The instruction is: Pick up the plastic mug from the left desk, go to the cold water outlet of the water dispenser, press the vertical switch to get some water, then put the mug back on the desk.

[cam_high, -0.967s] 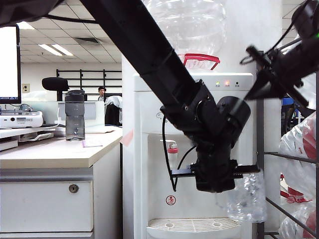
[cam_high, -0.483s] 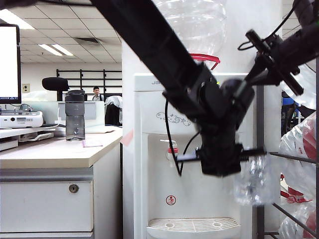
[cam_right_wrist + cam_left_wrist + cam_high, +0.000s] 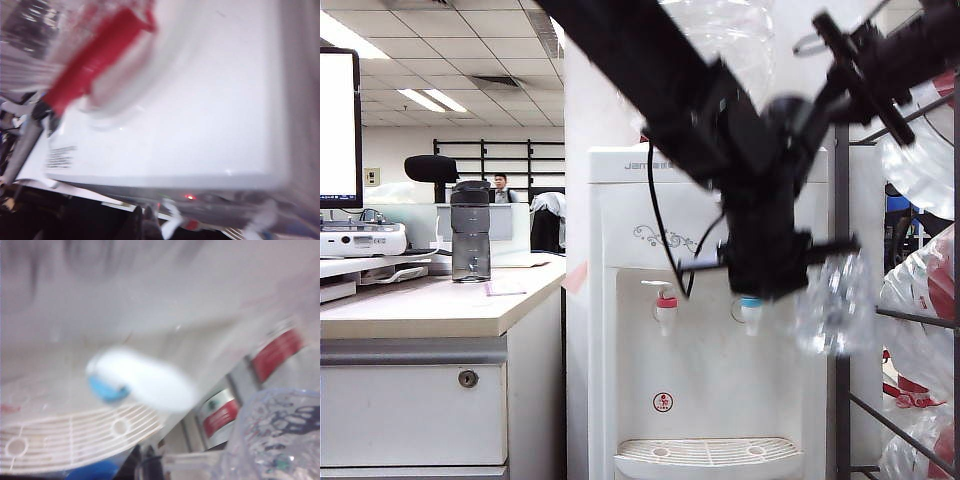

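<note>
The left gripper point(image 3: 800, 285) is clamping its jaws on the plastic mug point(image 3: 828, 305), carrying it right of the cold water outlet point(image 3: 751, 310); poor alignment risks spilling. The right gripper point(image 3: 850, 55) is hovering above, jaws shut and empty

Partial "Jam…" logo on water dispenser point(image 3: 700, 330) top panel.

Left gripper point(image 3: 790, 290) crowds the blue tap point(image 3: 750, 310), mug point(image 3: 830, 305) held just right of it. Open room below, down to the drip tray point(image 3: 705, 455). Rack point(image 3: 895, 320) hems in the right; right gripper point(image 3: 855, 65) hangs high at the upper right.
</note>
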You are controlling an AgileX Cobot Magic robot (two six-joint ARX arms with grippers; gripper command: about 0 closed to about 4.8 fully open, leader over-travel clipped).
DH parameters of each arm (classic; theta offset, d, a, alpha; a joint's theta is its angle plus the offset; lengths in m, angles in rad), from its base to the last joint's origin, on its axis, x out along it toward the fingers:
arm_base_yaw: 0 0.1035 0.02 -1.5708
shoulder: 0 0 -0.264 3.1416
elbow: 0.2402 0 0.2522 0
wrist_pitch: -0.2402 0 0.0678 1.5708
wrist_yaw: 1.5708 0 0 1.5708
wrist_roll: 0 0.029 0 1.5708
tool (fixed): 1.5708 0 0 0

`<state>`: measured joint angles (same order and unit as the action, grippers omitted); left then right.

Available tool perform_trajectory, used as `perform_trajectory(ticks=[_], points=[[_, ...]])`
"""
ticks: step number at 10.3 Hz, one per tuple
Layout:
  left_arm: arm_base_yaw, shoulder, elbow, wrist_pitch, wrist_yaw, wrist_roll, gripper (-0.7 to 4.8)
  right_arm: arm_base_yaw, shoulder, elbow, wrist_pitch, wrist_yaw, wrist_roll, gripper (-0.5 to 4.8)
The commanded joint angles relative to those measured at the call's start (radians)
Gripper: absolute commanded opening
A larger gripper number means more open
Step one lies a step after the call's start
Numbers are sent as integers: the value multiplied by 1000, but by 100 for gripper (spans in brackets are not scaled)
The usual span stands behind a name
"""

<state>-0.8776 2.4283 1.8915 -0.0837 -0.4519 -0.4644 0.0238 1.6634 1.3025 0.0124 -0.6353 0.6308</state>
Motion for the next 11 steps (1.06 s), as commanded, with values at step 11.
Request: perform_trajectory(ticks=[11], points=[[109, -461, 6, -13, 121, 179, -7, -26, -157, 472, -204, -59, 13, -5]])
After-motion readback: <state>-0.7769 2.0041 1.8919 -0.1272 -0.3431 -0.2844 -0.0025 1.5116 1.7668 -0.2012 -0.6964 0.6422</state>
